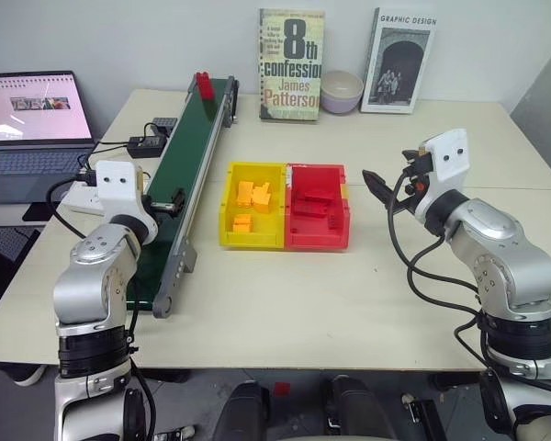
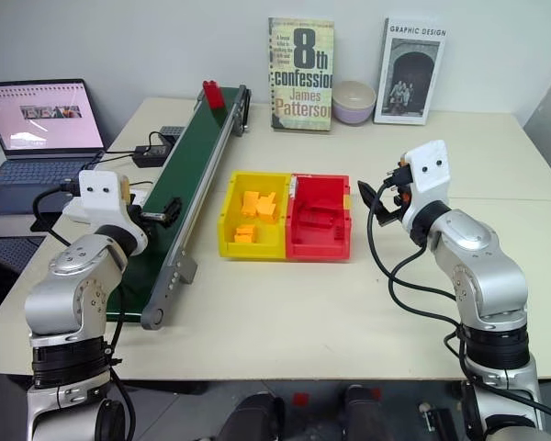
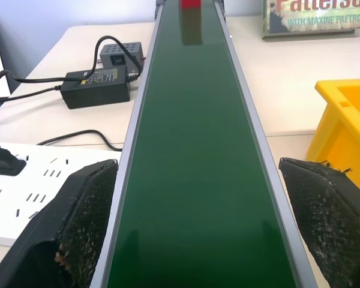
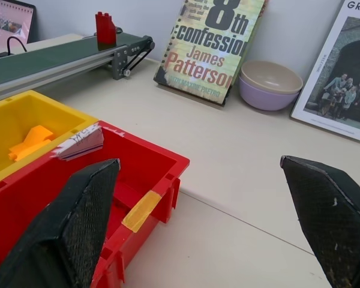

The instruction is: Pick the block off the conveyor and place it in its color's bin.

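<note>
Left gripper (image 3: 198,228) sat wide open over the conveyor's (image 1: 188,175) near end, right gripper (image 4: 204,222) spread too. Red block (image 1: 203,84) was way up top, so basically waiting to grab it, then the red bin (image 1: 318,241).

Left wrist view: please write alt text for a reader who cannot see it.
A dark green conveyor runs away from the camera between the open left gripper fingers, with a small red block at its far end. Beside the belt lie a black power adapter and white power strip; opposite, a yellow bin corner.
</note>
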